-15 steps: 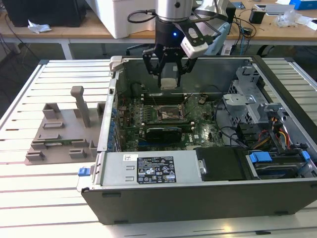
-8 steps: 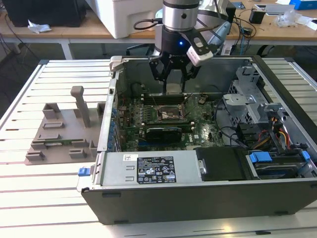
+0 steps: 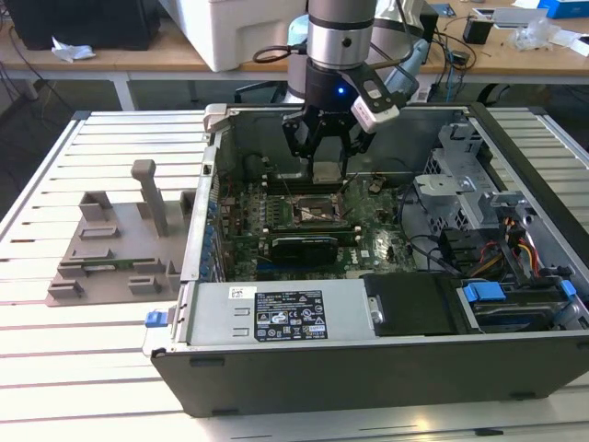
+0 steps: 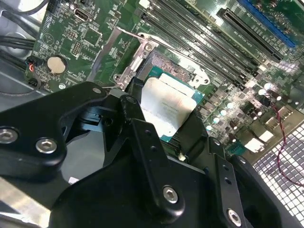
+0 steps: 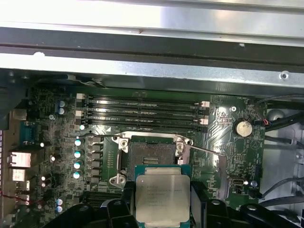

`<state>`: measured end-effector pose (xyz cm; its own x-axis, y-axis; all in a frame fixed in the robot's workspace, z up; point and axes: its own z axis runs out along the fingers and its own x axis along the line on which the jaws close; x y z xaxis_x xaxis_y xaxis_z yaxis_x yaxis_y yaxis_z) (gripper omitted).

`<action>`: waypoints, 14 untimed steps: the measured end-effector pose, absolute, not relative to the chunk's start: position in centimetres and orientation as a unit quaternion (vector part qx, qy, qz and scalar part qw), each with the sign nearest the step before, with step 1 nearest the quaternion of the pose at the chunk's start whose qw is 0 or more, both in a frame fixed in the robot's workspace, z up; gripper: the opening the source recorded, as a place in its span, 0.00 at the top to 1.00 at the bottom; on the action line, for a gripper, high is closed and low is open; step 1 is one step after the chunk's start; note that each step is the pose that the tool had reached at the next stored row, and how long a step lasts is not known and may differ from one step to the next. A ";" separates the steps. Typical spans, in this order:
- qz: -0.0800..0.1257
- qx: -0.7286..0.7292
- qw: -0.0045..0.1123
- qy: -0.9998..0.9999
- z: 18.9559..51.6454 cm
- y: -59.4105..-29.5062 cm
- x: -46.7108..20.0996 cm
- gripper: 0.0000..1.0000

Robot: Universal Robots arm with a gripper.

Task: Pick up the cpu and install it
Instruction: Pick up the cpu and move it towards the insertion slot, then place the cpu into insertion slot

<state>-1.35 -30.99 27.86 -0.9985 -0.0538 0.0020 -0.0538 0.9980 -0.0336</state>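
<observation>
Gripper (image 3: 328, 169) with cpu (image 3: 327, 174) just above socket (image 3: 317, 214) inside open computer case (image 3: 368, 373)

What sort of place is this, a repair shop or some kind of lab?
Probably a robotics lab: the gripper holds a cpu over an open computer case on a slatted table, with cluttered desks behind.

cpu (image 5: 163, 197): square chip, silver-grey metal lid on green substrate, lid up, held level above the open socket (image 5: 151, 152), not seated.
</observation>
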 end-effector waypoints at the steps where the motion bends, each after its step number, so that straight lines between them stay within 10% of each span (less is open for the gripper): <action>1: 0.017 0.027 0.000 -0.999 27.8 -31.0 -1.3 0.45; 14: 0.018 -0.036 0.002 -0.999 27.8 -31.0 -1.3 0.45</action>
